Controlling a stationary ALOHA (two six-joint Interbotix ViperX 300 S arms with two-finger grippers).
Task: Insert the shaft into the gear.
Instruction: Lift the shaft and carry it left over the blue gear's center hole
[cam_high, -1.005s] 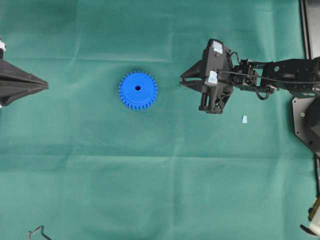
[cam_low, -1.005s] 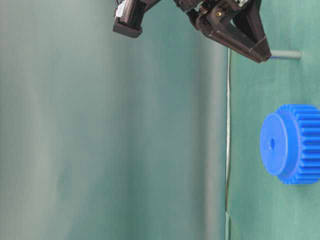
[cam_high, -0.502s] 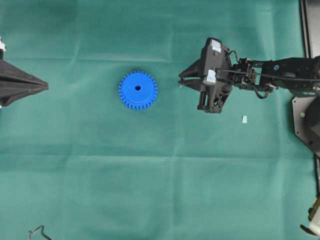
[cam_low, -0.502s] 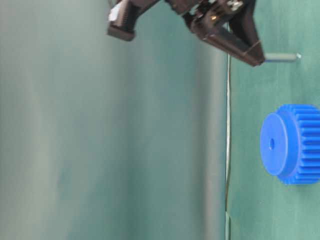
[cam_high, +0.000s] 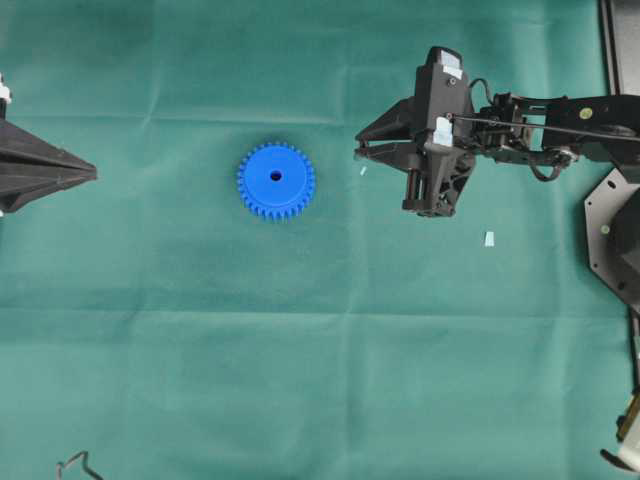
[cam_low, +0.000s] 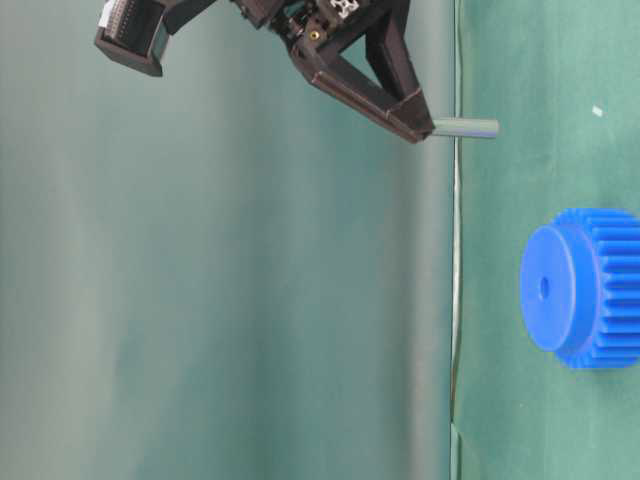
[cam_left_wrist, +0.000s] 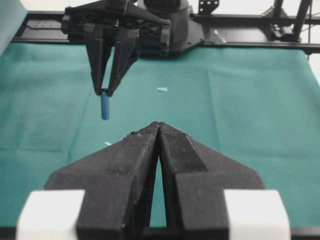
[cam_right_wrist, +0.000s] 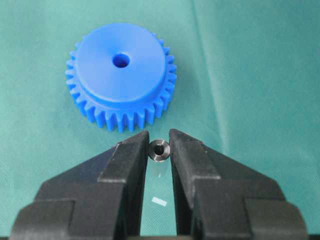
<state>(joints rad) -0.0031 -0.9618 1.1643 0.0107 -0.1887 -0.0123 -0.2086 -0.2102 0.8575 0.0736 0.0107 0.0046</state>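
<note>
The blue gear (cam_high: 276, 181) lies flat on the green cloth, its central hole facing up; it also appears in the table-level view (cam_low: 585, 288) and the right wrist view (cam_right_wrist: 120, 75). My right gripper (cam_high: 358, 150) hangs to the gear's right, well above the cloth, shut on the shaft (cam_low: 465, 128). The grey shaft hangs upright below the fingertips, clear of the cloth. Seen from above, its hollow shiny end (cam_right_wrist: 160, 149) sits pinched between the jaws (cam_right_wrist: 159, 140), short of the gear. My left gripper (cam_left_wrist: 158, 125) rests shut and empty at the far left (cam_high: 90, 172).
A small pale scrap (cam_high: 363, 171) lies on the cloth below the right gripper, and another (cam_high: 489, 239) further right. Black arm-mount frames (cam_high: 612, 230) stand along the right edge. A bent wire clip (cam_high: 75, 465) lies at the front left corner.
My right gripper has risen with the shaft, lifting it off the cloth, and shifted slightly toward the back. A pale scrap shows where it stood. The gear and left gripper have not moved.
</note>
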